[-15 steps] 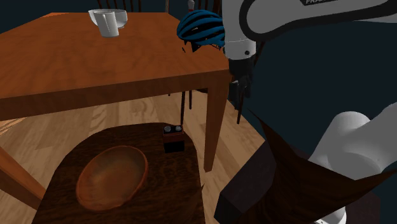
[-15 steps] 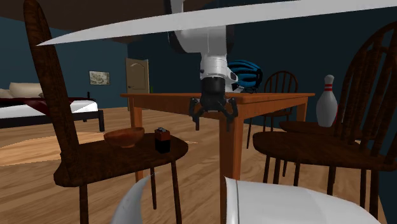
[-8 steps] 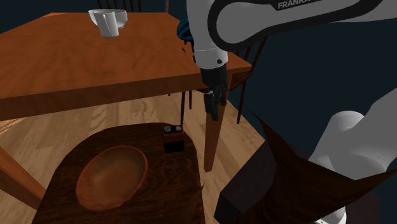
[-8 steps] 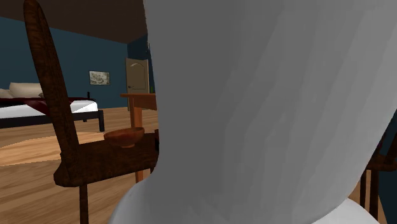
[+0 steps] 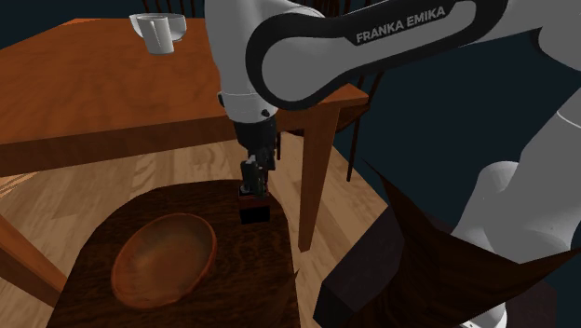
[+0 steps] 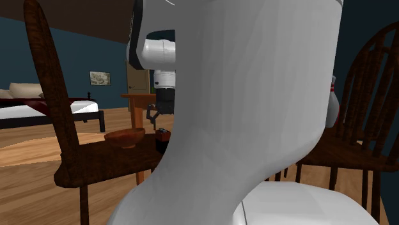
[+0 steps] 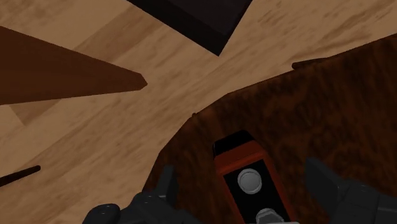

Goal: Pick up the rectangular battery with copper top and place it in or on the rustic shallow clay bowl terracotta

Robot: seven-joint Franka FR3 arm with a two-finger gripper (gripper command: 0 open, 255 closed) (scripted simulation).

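Hovering just above battery (image 5: 254,212), gripper (image 5: 253,180) at centre of shoulder view, pointing down. Fingers (image 7: 167,183) spread wide in wrist view, one on either side of battery's terminal end, not touching it, gripping nothing. Battery: black body, reddish-copper top, upright near upper edge of dark chair seat (image 5: 251,275). Brown bowl (image 5: 165,256) on same seat, lower left of shoulder view, apart from battery. Orange-brown table (image 5: 93,93) upper left

A big white arm link (image 6: 256,108) is looming near, across the middle. Left of it, the black gripper (image 6: 160,117) is hanging just above the dark battery (image 6: 162,135), which is standing on a dark chair seat (image 6: 96,156), right of the brown bowl (image 6: 125,136).
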